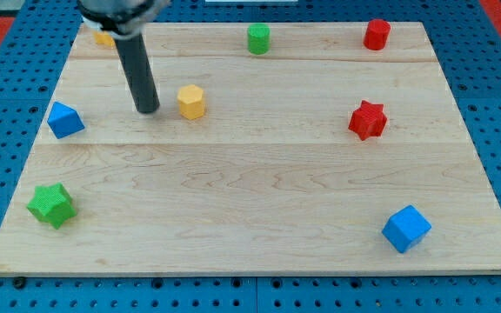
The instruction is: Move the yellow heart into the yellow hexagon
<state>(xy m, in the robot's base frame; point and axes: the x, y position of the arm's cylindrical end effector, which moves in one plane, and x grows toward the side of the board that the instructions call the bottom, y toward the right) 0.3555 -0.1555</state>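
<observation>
The yellow hexagon (191, 101) stands on the wooden board (250, 200) in its upper left part. A yellow block (103, 38), largely hidden behind the rod, shows at the board's top left corner; its shape cannot be made out. My tip (148, 110) rests on the board just left of the yellow hexagon, with a small gap between them. The tip is below and to the right of the half-hidden yellow block.
A blue block (64, 119) lies at the left edge and a green star (52, 204) at lower left. A green cylinder (258, 38) and a red cylinder (376, 34) stand along the top. A red star (368, 119) is at right, a blue cube (405, 228) at lower right.
</observation>
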